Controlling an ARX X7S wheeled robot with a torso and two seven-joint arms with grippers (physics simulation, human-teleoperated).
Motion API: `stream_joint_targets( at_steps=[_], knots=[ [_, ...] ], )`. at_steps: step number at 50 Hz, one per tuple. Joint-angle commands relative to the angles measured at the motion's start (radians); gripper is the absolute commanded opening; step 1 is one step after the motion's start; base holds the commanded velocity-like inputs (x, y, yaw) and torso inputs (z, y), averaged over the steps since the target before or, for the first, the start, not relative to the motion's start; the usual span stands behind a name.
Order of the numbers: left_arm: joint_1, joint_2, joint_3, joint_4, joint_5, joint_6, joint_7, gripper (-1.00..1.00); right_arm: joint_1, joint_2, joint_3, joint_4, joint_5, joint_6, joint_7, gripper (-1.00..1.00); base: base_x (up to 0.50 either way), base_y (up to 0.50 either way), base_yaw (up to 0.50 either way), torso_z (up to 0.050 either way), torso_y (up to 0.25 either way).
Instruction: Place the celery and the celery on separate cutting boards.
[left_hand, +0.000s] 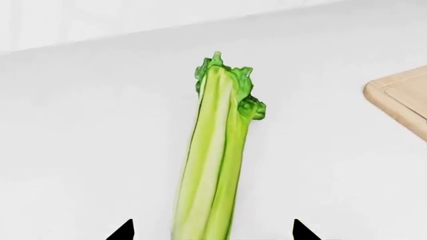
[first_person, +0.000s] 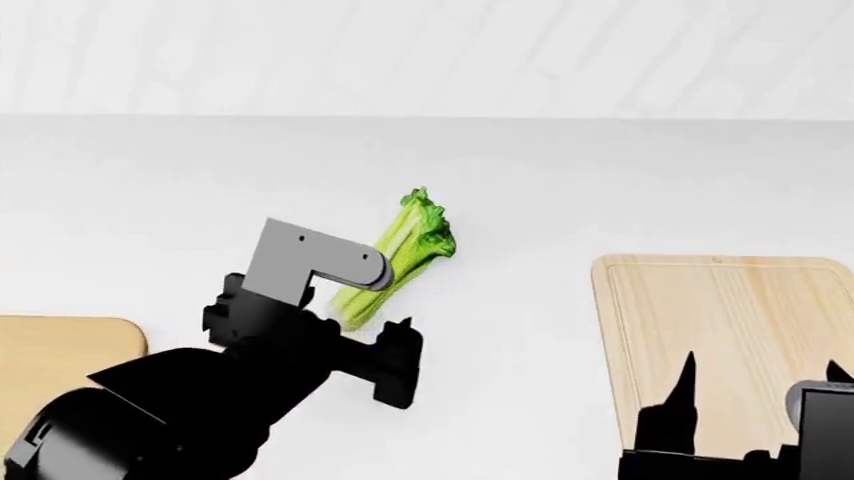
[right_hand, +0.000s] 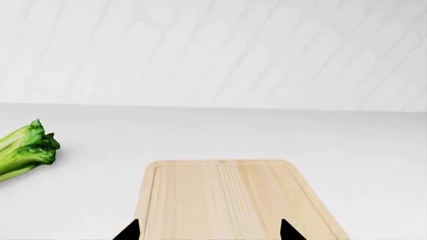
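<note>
Neither board carries celery yet, so as far as these views show the task is barely begun. One celery bunch (first_person: 400, 255) lies flat on the white counter (first_person: 534, 180), its leafy top pointing away from the robot and its whitish base hidden behind the left arm in the head view. The left gripper (left_hand: 210, 230) is positioned over the base end of that bunch: in the left wrist view its two dark fingertips (left_hand: 123, 231) stand spread, one on each side of the stalks, with counter showing between each tip and the celery, so it appears open and gripping nothing, though the tips are only just in frame and contact lower down cannot be ruled out.

The paler grained board (first_person: 727, 340) with the edge groove lies to the robot's right, well apart from the celery, and it is bare. The right gripper (right_hand: 210, 232) hovers over the near end of that board, jaws apart and empty. A corner of the tan board (first_person: 80, 345) shows at the left edge of the head view, also with nothing visible on it.

The second celery bunch does not appear in any view, so its place cannot be told. My judgement is that both placements are left to do, starting with closing on this bunch.
</note>
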Motion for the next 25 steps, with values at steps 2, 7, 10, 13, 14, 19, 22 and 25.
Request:
stream_joint_targets(
  at_steps=[2,7,10,13,14,19,22,25],
  knots=[
    [-0.022,0.005,0.001,-0.060,-0.024,0.007,-0.007,1.00,-0.012,-0.002,0.003,0.001,0.003,-0.008,0.002,1.00,0.00,0.00,0.00,0.000,0.000],
    [-0.027,0.003,0.001,-0.054,-0.034,0.002,-0.025,-1.00,-0.010,-0.003,0.000,0.005,0.002,-0.010,0.004,1.00,0.00,0.00,0.00,0.000,0.000],
    [-0.032,0.006,0.003,-0.067,-0.035,0.012,-0.028,-1.00,-0.013,-0.005,-0.003,0.009,0.000,-0.016,0.003,1.00,0.00,0.00,0.00,0.000,0.000],
    [-0.030,0.004,0.007,-0.057,-0.040,0.012,-0.035,-1.00,-0.014,-0.007,-0.006,0.015,-0.002,-0.022,0.002,1.00,0.00,0.00,0.00,0.000,0.000],
    [-0.029,0.003,0.008,-0.051,-0.042,0.012,-0.038,-1.00,-0.014,-0.007,-0.006,0.015,-0.002,-0.022,0.002,1.00,0.00,0.00,0.00,0.000,0.000],
    [-0.025,-0.019,0.001,0.059,-0.060,-0.023,-0.088,-1.00,-0.018,-0.007,-0.003,0.016,0.000,-0.025,0.002,1.00,0.00,0.00,0.00,0.000,0.000],
    [-0.023,-0.051,-0.023,0.193,-0.086,-0.068,-0.135,-1.00,-0.018,-0.008,-0.006,0.016,0.000,-0.027,0.002,1.00,0.00,0.00,0.00,0.000,0.000],
    [-0.030,-0.078,-0.060,0.289,-0.131,-0.125,-0.165,-1.00,-0.019,-0.007,-0.005,0.012,0.002,-0.025,0.004,1.00,0.00,0.00,0.00,0.000,0.000]
  ],
)
